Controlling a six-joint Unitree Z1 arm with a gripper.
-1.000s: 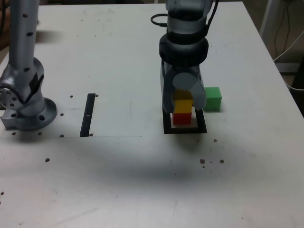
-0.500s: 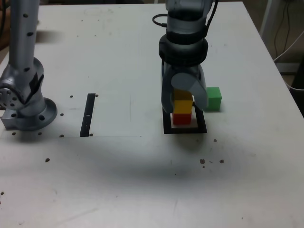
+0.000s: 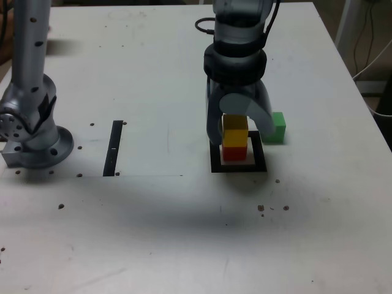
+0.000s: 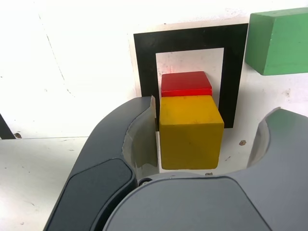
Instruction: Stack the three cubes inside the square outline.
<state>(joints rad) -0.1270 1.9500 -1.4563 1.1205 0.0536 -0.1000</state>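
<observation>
Yellow cube [image 3: 235, 137] atop red cube [image 3: 234, 153], inside square outline [image 3: 215, 166] on white bench [image 3: 153, 226]. Gripper [image 3: 239, 122] astride stack — jaws parted, clear gap one side, gripping nothing. Green cube [image 3: 278, 127] just beside outline, exterior view's right.

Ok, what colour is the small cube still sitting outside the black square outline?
Green: the small matte green cube. Clearest in the exterior view.
</observation>
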